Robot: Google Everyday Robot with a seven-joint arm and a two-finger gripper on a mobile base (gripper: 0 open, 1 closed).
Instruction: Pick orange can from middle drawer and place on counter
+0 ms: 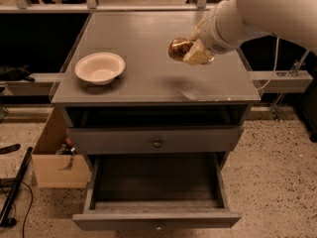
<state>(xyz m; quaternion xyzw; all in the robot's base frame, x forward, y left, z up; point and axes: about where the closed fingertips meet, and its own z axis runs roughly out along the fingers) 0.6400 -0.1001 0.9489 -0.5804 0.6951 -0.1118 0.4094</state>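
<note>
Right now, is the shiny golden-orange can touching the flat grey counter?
Apart: camera view shows the pincer holding the can above the counter, its shadow lying separate.

The gripper (193,53) hangs above the right half of the counter (143,38), roughly midway between the back and front edges. Its cream fingers (198,56) are clamped on the orange can (177,48), which is held off the surface and casts a faint shadow toward the front right corner. The white arm (267,9) reaches in from over the right edge. A cream-white bowl (100,67) sits upright near the left edge, well apart from the can. Below the front edge is a dark gap, then a closed grey drawer front (124,140) with a round knob. Under it the middle drawer (156,180) stands pulled out, showing its dark floor. A cardboard box (57,157) stands on the floor by the desk's left side.
</note>
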